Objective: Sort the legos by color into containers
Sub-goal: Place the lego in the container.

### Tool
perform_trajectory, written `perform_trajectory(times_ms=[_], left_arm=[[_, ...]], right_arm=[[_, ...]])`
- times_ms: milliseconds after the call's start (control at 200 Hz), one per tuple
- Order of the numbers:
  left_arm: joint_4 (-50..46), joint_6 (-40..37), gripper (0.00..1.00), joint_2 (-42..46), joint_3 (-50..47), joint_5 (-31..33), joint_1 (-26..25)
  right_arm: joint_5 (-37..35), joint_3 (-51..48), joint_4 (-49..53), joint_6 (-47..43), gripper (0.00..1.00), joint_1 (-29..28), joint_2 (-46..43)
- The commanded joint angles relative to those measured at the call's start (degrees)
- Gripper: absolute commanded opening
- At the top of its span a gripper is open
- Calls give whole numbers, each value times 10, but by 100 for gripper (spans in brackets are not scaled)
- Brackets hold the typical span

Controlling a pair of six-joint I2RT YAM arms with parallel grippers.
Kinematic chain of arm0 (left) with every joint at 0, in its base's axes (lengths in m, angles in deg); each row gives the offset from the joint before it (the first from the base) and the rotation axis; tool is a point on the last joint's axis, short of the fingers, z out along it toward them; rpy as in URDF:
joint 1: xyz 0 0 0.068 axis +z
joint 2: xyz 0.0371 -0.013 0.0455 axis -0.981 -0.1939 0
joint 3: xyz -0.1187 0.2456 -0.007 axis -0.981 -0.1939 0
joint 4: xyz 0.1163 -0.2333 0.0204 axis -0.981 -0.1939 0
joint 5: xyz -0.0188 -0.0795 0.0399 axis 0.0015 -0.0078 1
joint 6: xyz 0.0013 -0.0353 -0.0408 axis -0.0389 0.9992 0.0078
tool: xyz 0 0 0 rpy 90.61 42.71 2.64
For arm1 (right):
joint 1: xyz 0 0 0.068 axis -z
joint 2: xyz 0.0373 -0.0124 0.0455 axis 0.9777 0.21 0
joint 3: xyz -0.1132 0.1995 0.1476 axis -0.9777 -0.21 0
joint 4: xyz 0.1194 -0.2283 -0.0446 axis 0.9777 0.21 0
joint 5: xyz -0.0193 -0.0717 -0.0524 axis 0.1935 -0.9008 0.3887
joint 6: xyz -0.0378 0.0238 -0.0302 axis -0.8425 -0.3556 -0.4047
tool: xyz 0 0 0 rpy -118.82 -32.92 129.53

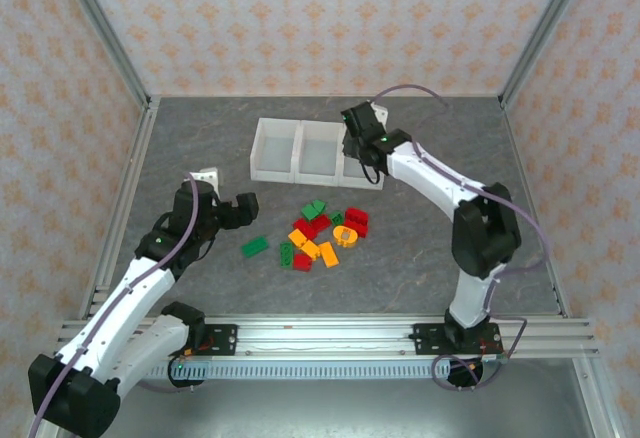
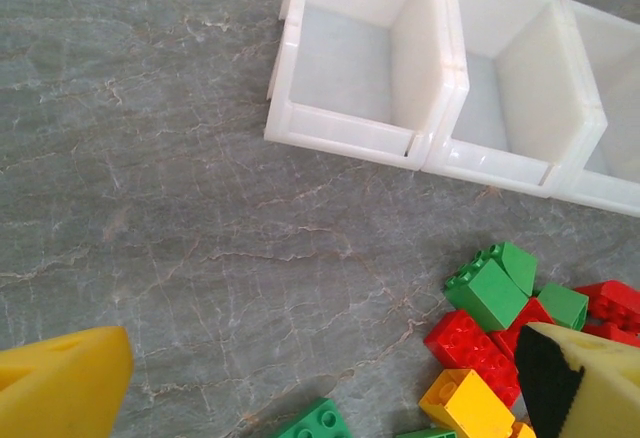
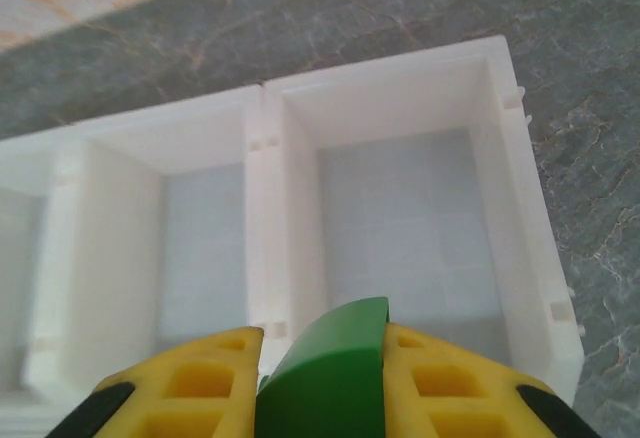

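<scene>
Right wrist view: a green brick sits clamped between the yellow fingers of the right gripper. The brick sticks out ahead of the fingertips, its free end pointing away from the camera toward the containers. Its near part is cut off by the frame's edge, so I cannot tell its full long axis. It hangs above the near wall of the end bin, the one at the right of this view, with the middle bin just beside it on the left.

The top external view gives the layout. The containers form one row whose long axis runs left to right on the grey table. The right gripper is over the row's right end; the held brick is too small to make out here. The other legos lie in a loose red, green and orange cluster nearer the arms.

The left gripper hovers left of that cluster with its jaws spread wide, holding nothing. In the left wrist view its fingers frame bare table, with the cluster's edge at the right and the containers beyond.
</scene>
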Motion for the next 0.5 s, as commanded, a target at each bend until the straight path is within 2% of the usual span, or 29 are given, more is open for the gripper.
perform_trajectory(times_ms=[0,190,300,380,496], left_arm=[[11,-3,99,14,0,7,-1],[14,-3,99,19,-2,3,-1],[15,-2,99,18,-3,5,-1],[14,-3,99,17,-4,4,-1],[16,-1,99,16,-4,2,-1]], right_arm=[[1,26,29,-22,18,6,32],[9,39,41,-15,32,12,71],[9,43,56,-8,45,12,76],[11,35,56,-2,59,12,63],[19,25,59,3,68,12,38]])
